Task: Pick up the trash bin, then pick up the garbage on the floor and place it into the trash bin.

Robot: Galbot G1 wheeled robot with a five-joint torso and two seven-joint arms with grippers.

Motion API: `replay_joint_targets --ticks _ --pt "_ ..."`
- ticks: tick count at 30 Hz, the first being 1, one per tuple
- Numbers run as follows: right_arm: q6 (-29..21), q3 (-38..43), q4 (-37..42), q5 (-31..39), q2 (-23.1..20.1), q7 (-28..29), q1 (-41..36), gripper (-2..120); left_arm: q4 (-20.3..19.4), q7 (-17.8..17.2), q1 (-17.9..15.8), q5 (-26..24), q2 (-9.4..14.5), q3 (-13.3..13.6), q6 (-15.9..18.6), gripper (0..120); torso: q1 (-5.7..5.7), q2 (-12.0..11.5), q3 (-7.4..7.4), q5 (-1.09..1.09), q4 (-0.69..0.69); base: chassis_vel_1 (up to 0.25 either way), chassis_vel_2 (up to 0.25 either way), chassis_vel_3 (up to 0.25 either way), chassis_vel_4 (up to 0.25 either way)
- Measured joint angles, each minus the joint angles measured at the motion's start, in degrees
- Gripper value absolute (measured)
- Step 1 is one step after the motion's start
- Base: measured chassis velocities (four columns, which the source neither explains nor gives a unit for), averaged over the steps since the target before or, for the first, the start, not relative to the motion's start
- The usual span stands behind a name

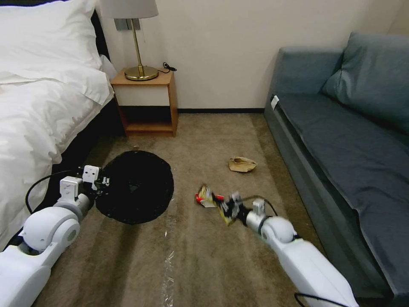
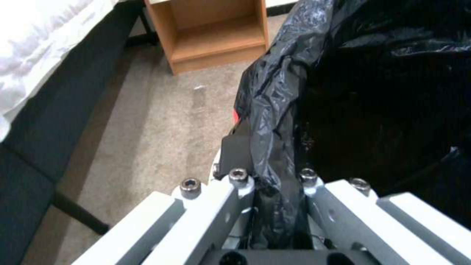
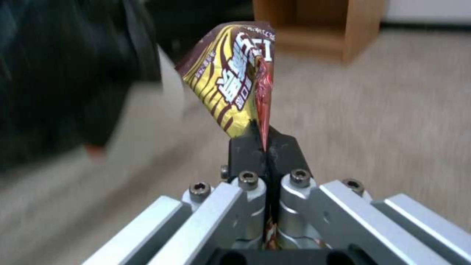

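We take the trash bin (image 1: 135,186) as our landmark; it sits over the carpet between the bed (image 1: 38,119) and the sofa (image 1: 341,140), in front of the nightstand (image 1: 147,102). On its bed side, our left end effector (image 1: 100,182) is pressed together on the rim, with the black bag liner (image 2: 275,110) pinched between the pads. We judge this grip keeps the mouth facing up and open for drops. To the sofa side of the bin, a red-and-white packet (image 1: 205,198) lies on the floor. Just past it, our right end effector (image 1: 229,206) pinches the dark snack wrapper (image 3: 235,81) by one edge, so the wrapper stands free of the pads, presumably ready to carry bin-ward. Farther from the bin, near the sofa, the brown paper bag (image 1: 242,163) waits on the carpet.
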Motion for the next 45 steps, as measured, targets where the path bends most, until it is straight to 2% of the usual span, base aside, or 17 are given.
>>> replay_joint_targets --ticks 10,13,14,16,19,20,25,35,38,40,41,43,45 --pt "-4.1 0.0 7.8 4.9 0.1 2.1 4.6 0 0.7 0.2 -2.0 0.4 -1.6 1.7 -1.1 2 0.0 0.0 0.0 0.0 -0.01 0.0 0.0 0.0 0.0" --pt "-6.7 -0.5 11.8 10.5 1.3 3.8 6.4 0 1.4 -0.2 -3.5 0.5 -3.6 2.8 -2.0 2 0.0 0.0 0.0 -0.01 0.0 0.0 0.0 0.0 0.0" --pt "-6.7 -0.5 11.8 10.5 1.3 3.8 6.4 0 1.4 -0.2 -3.5 0.5 -3.6 2.8 -2.0 2 0.0 0.0 0.0 -0.01 0.0 0.0 0.0 0.0 0.0" --pt "-8.3 -1.8 14.0 14.9 3.0 4.9 8.0 0 2.0 -0.6 -5.2 0.7 -5.5 4.2 -2.5 2 0.0 0.0 0.0 0.0 0.0 0.0 0.0 0.0 0.0" --pt "-9.1 -2.6 14.9 16.7 3.8 5.4 8.7 0 2.2 -0.8 -5.8 0.7 -6.2 4.7 -2.6 2 0.0 0.0 0.0 -0.01 -0.01 0.0 0.0 0.0 0.0" --pt "-9.8 -3.8 15.6 18.4 5.1 5.9 9.6 0 2.5 -1.2 -6.5 0.7 -7.2 5.4 -2.7 2 0.0 0.0 0.0 0.0 -0.01 0.0 0.0 0.0 0.0" --pt "-10.2 -7.3 13.9 18.4 8.5 6.3 10.7 0 3.1 -1.7 -7.4 1.1 -8.7 6.5 -2.8 2 0.0 0.0 0.0 -0.01 0.0 0.0 0.0 0.0 0.0" --pt "-7.1 -10.5 5.9 14.0 11.5 6.6 10.6 1 3.5 -1.9 -7.4 1.3 -9.2 6.5 -2.9 2 0.0 0.0 0.0 0.0 0.0 0.0 0.0 0.0 0.0" --pt "-6.4 -10.8 4.4 12.8 11.9 7.0 10.3 7 3.6 -2.0 -7.4 1.4 -9.2 6.4 -3.1 2 0.0 0.0 0.0 0.0 0.0 0.0 0.0 0.0 0.0" --pt "-6.2 -10.8 4.0 12.5 11.8 7.2 10.2 18 3.6 -2.1 -7.3 1.4 -9.1 6.2 -3.1 2 0.0 0.0 0.0 0.0 -0.01 0.0 0.0 0.0 0.0" --pt "-6.2 -10.8 4.0 12.5 11.8 7.2 10.2 18 3.6 -2.1 -7.3 1.4 -9.1 6.2 -3.1 2 0.0 0.0 0.0 0.0 -0.01 0.0 0.0 0.0 0.0" --pt "-6.0 -10.8 4.0 12.6 11.4 7.2 10.2 30 3.8 -2.2 -7.3 1.4 -9.1 6.1 -3.2 2 0.0 0.0 0.0 0.0 -0.01 0.0 0.0 0.0 0.0" --pt "-6.0 -10.9 4.0 12.6 11.3 7.2 10.2 35 3.9 -2.3 -7.2 1.5 -9.3 6.0 -3.2 2 0.0 0.0 0.0 0.0 -0.01 0.0 0.0 0.0 0.0"
